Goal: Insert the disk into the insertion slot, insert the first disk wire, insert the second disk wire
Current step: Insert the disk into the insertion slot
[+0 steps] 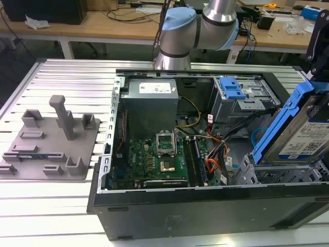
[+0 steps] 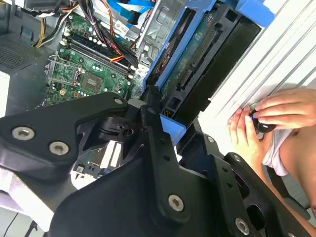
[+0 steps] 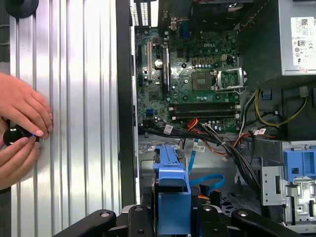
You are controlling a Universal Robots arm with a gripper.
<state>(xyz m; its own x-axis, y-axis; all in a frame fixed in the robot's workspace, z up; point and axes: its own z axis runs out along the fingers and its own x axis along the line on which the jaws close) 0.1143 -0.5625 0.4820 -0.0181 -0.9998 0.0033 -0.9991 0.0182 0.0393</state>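
Pincer [image 3: 173,213] clamped on the disk [image 1: 303,131]; my black fingers [image 2: 149,111] press on either side of its bright blue carrier, seen edge-on in both wrist views.

Disk is in the air, tilted steeply. In the exterior view its labelled face is turned toward the camera, the raised end is up near my wrist, and the lower end is just over the insertion slot [image 1: 257,174]. It is not seated.

The slot is the low grey perforated bay at the near corner of the open computer case [image 1: 205,206], on the exterior view's right. Beyond it is the taller cage with the blue latch [image 1: 234,90].

Motherboard [image 1: 159,154] lies flat on the case floor, with the grey power supply [image 1: 151,95] behind it. Orange, black and yellow wires [image 1: 213,149] run loose between the board and the bays. A blue ribbon cable [image 3: 210,180] lies on the case floor between the bay and the taller cage.

The case lies on the slatted aluminium table [image 1: 67,77]. A grey moulded fixture [image 1: 49,139] sits well apart from it, to the exterior view's left.

A person's hand [image 3: 27,106] and a second hand [image 3: 17,158] rest on the table slats beside the case, pinching a small black round object [image 3: 12,134].
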